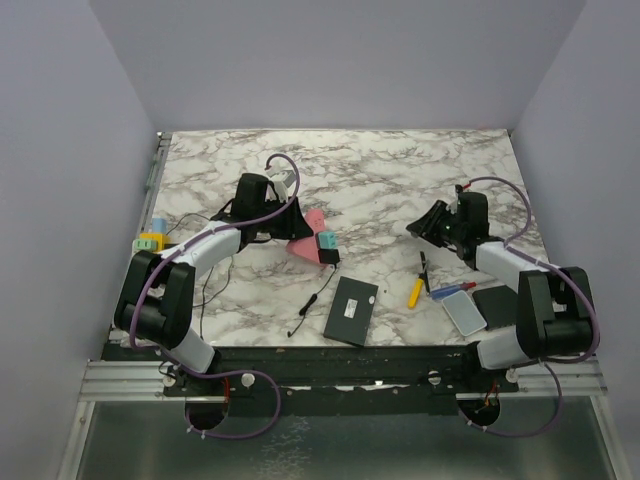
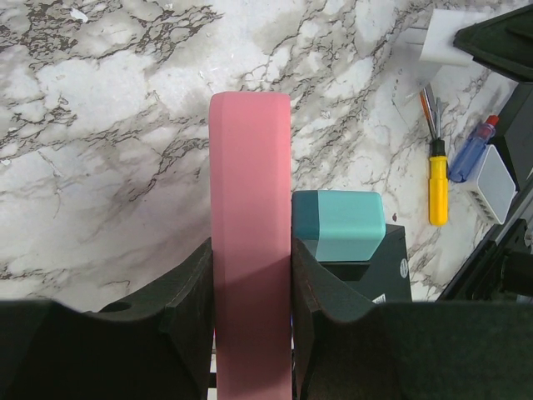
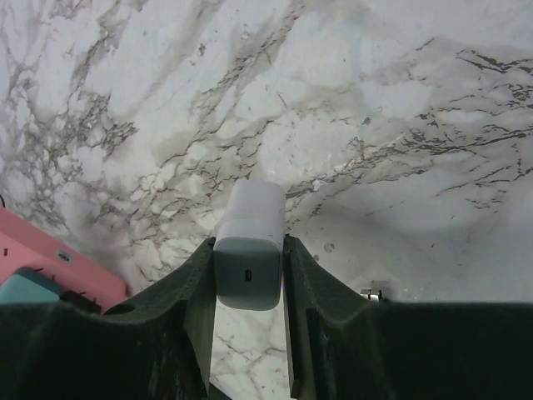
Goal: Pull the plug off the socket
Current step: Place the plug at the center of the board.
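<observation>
The pink socket block [image 2: 250, 192] runs upright between the pads of my left gripper [image 2: 250, 283], which is shut on it. A teal adapter [image 2: 340, 223] on a black block [image 2: 391, 267] sits against its right side. In the top view the socket [image 1: 308, 230] lies left of centre at my left gripper [image 1: 287, 218]. The white plug [image 3: 250, 242] is apart from the socket, clamped between the fingers of my right gripper [image 3: 248, 271] just above the marble. That gripper [image 1: 418, 228] hovers at the right. The socket's end [image 3: 50, 250] shows far left in the right wrist view.
A yellow screwdriver [image 1: 415, 291], a blue-handled tool [image 1: 452, 291] and a white pack [image 1: 465, 313] lie front right. A black flat box [image 1: 351, 310] and a thin black cable [image 1: 312, 300] lie front centre. Coloured blocks [image 1: 152, 238] sit at the left edge.
</observation>
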Controlling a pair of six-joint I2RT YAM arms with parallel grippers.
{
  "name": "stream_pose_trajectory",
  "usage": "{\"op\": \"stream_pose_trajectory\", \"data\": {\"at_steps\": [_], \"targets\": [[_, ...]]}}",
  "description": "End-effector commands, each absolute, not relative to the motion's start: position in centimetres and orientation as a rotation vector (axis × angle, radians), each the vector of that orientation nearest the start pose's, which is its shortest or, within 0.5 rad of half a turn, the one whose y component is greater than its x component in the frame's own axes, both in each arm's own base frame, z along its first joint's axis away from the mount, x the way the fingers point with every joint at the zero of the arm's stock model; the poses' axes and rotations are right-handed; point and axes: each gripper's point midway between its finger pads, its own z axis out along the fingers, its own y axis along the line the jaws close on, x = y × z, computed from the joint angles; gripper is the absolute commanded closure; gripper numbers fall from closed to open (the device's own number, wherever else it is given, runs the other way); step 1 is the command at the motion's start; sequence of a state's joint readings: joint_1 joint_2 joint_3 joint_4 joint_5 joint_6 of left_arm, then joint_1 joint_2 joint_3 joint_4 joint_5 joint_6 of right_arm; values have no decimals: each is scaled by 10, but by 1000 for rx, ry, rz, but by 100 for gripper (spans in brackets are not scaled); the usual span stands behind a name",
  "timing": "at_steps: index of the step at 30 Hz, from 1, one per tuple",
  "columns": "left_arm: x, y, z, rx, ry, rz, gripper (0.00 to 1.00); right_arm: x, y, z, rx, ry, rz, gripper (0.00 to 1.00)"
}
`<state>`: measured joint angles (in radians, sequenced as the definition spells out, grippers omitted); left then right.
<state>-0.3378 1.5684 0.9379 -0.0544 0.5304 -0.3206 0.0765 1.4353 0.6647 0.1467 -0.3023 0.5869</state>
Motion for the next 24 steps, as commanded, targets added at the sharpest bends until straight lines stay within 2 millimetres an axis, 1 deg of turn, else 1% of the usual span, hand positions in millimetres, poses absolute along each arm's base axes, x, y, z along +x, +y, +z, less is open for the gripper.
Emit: {"op": "stream_pose_trajectory", "data": {"at_steps": [1, 4, 7, 9, 12, 13, 22, 24], "targets": [[347, -214, 111, 309, 2299, -853, 100, 386, 99, 86, 428, 2180, 699, 100], [346, -214, 110, 308, 2304, -857, 100, 390, 97, 79, 440, 2191, 685, 99], [347, -214, 109, 307, 2306, -851, 100, 390, 95, 74, 448, 2201, 675, 94], [347, -214, 109, 308, 2306, -850, 100, 389, 92, 69, 466, 2213, 656, 88], [347, -213, 108, 308, 2310, -847, 100, 388, 88, 64, 487, 2226, 636, 70], [347, -213, 108, 307, 2310, -847, 100, 387, 87, 62, 492, 2229, 634, 66], [346, -214, 108, 309, 2310, -849, 100, 383, 86, 61, 502, 2233, 645, 41], [346, -213, 109, 311, 2309, -848, 100, 383, 86, 61, 497, 2234, 640, 40]]}}
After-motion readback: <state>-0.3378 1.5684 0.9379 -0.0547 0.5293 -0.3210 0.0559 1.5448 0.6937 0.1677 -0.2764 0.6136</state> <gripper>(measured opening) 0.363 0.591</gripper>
